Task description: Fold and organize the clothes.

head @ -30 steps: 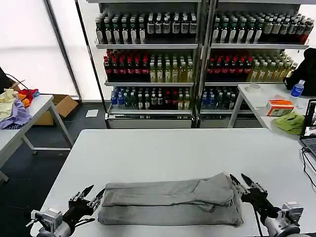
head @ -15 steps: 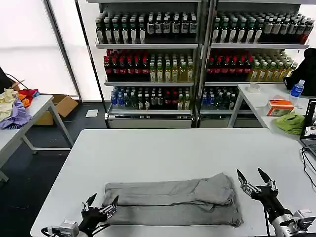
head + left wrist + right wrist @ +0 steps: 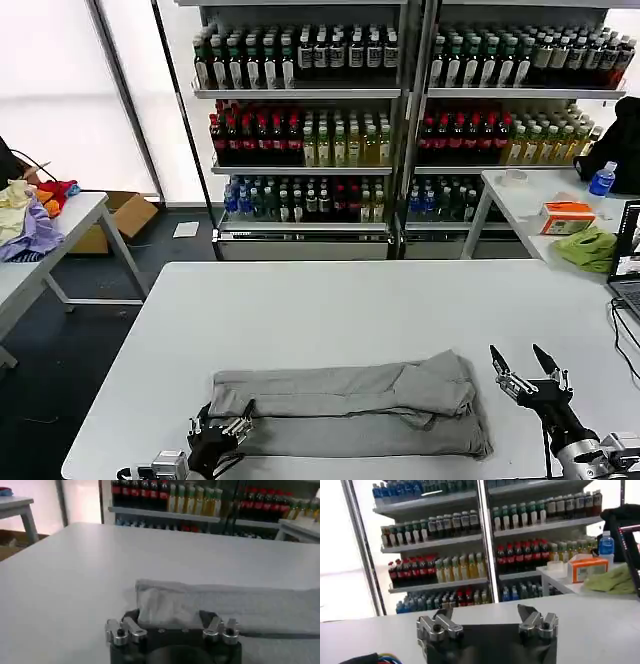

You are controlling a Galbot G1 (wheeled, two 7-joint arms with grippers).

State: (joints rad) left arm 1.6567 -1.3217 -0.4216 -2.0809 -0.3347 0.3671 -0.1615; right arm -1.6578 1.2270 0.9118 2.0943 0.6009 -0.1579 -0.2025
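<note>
One of the clothes, a light grey pair of trousers (image 3: 345,405), lies folded into a long band near the front edge of the white table (image 3: 330,300). My left gripper (image 3: 222,430) sits low at the band's left near corner. In the left wrist view that gripper (image 3: 169,616) is open, and the trousers' end lies between the spread fingers (image 3: 131,619). My right gripper (image 3: 528,368) hovers open just right of the trousers, apart from it. In the right wrist view it (image 3: 487,612) holds nothing and faces the shelves.
Drink shelves (image 3: 400,120) fill the back. A side table at right carries an orange box (image 3: 567,217), a lime-green cloth (image 3: 588,247) and a blue bottle (image 3: 601,180). A laptop (image 3: 628,265) sits at the right edge. Coloured garments (image 3: 30,215) lie on the left table.
My left gripper has dropped down and slid right to the trousers' left near corner. My right gripper has drawn away from the trousers' right end, farther right.
</note>
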